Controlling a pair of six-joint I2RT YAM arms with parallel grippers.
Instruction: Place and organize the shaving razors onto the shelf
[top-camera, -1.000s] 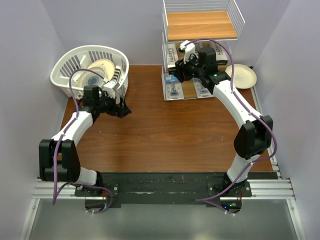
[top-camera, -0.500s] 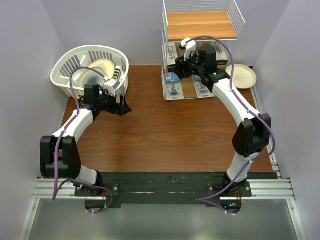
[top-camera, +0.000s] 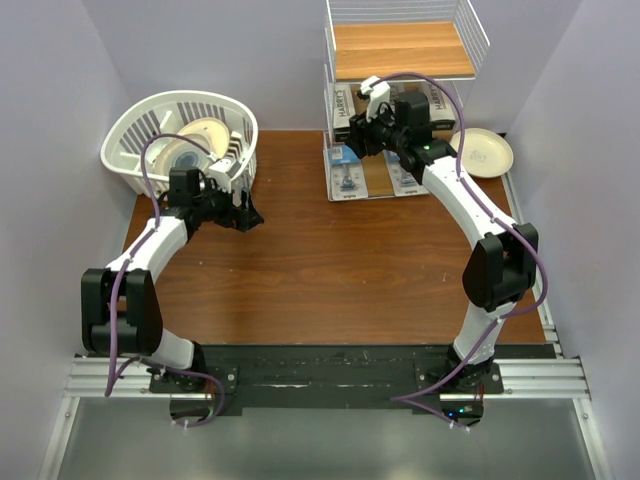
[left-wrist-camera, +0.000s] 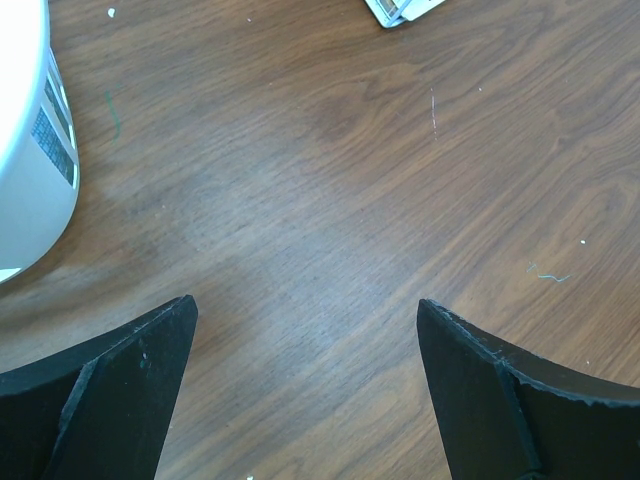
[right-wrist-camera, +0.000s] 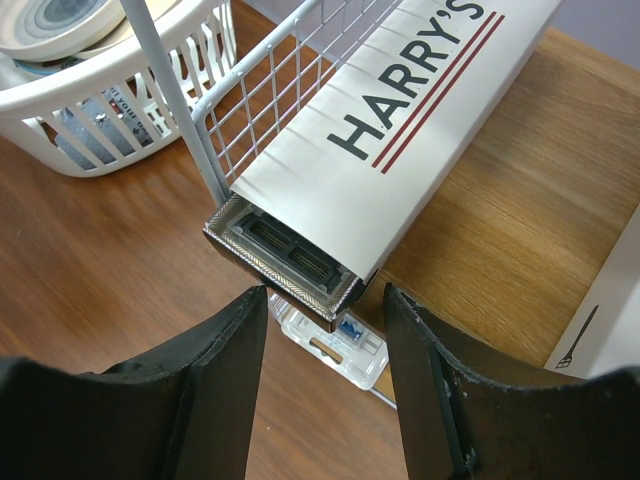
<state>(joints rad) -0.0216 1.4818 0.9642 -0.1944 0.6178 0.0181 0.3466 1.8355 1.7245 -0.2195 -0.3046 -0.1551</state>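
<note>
One wire shelf (top-camera: 400, 50), white basket (top-camera: 135, 130) well left of it. HARRY'S box (right-wrist-camera: 400, 130) lies on shelf's mid tier; right gripper (right-wrist-camera: 325, 300) spread at its end, not gripping. Left gripper (left-wrist-camera: 305, 310) wide apart, well left of shelf.

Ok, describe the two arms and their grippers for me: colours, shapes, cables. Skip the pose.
Both the left arm and right arm have smooth white link shells joined by chunky black joint housings. A thin purple cable loops loosely along each one. The left gripper and right gripper each carry two matte black, wedge-shaped fingers with slightly rough edges. No markings show on the fingers.
</note>
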